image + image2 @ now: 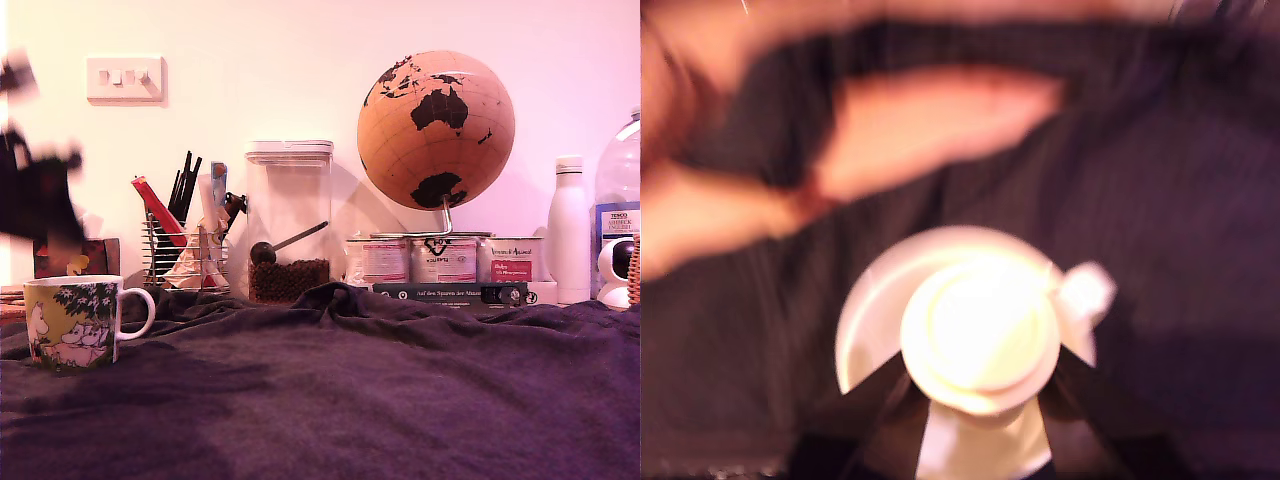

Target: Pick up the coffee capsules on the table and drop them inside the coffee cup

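Note:
The coffee cup, printed with green foliage and white cartoon figures, stands on the table's dark cloth at the exterior view's left. Its handle points to that view's right. My gripper is a black motion-blurred shape just above the cup at the frame's left edge. In the wrist view my gripper is shut on a cream coffee capsule, its round face towards the camera. The capsule hangs over the cup's pale rim. No other capsule shows.
Along the back wall stand a wire pen holder, a clear jar of coffee beans, several white-labelled tins, a cork globe, a white bottle and a large water bottle. Blurred pale orange shapes lie beyond the cup.

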### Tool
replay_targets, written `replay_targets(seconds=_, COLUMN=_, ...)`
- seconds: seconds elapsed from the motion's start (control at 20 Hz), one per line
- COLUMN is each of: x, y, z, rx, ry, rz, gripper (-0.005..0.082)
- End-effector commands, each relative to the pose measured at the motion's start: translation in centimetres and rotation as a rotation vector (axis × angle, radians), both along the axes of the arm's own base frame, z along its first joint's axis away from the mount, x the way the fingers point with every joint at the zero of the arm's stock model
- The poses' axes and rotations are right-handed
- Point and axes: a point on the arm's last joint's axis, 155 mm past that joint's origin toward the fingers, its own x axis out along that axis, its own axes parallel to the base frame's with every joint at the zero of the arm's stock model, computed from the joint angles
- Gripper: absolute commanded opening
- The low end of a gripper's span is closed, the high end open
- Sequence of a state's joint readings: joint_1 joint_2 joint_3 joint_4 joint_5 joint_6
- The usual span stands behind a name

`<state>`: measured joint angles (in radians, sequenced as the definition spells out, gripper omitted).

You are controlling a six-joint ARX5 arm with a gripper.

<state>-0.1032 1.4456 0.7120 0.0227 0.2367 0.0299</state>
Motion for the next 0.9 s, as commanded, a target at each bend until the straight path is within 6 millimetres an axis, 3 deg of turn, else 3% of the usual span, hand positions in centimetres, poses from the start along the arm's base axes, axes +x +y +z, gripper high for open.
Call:
replay_targets(seconds=0.0, x=1.0, y=-0.3, z=0.8, rx=0.001, ry=-0.013, rz=-0.008, gripper=0.0267)
replay_targets(seconds=0.35, x=2.4, y=-0.5, z=0.3, rx=0.012, ry=0.086, rz=-0.008, gripper=0.0267)
replay_targets(seconds=0.6, x=2.4, y=-0.4, z=-1.0, rx=0.038, ry=0.203, rz=-0.018, gripper=0.0267)
replay_targets(seconds=0.85, x=2.2, y=0.0, z=-0.8, rx=0.056, ry=0.235, rz=-0.007, gripper=0.0267)
